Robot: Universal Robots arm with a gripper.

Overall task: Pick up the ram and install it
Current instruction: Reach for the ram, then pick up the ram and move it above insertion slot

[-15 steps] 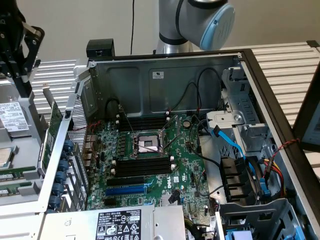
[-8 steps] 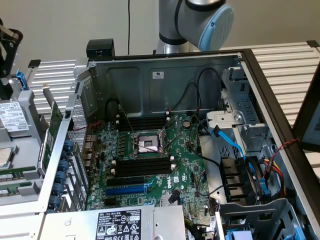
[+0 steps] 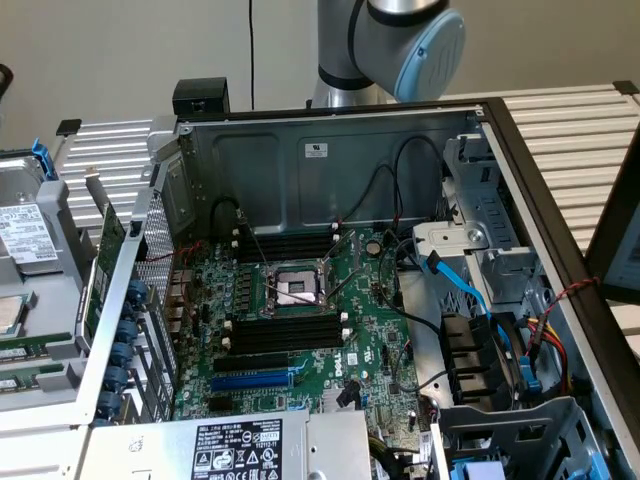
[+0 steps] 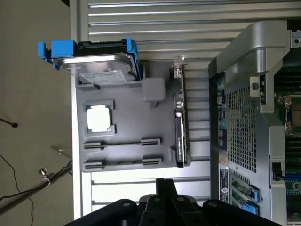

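Two ram sticks (image 4: 122, 142) lie edge-up and parallel in a grey parts tray (image 4: 131, 113) beside the computer case; the second one (image 4: 123, 163) is closer to my gripper. In the exterior view the same ram sticks (image 3: 20, 352) sit at the far left. My gripper (image 4: 164, 187) hangs above the slatted table just short of the tray, its black fingers shut together with nothing between them. On the motherboard (image 3: 300, 310) the long black memory slots (image 3: 285, 335) stand empty on both sides of the processor socket (image 3: 295, 288).
The tray also carries a hard drive in a blue caddy (image 4: 101, 66), a processor chip (image 4: 99, 117) and an upright green card (image 4: 181, 127). The open case wall (image 4: 244, 94) stands right beside the tray. Cables (image 3: 470, 290) and a drive cage crowd the case at the exterior view's right.
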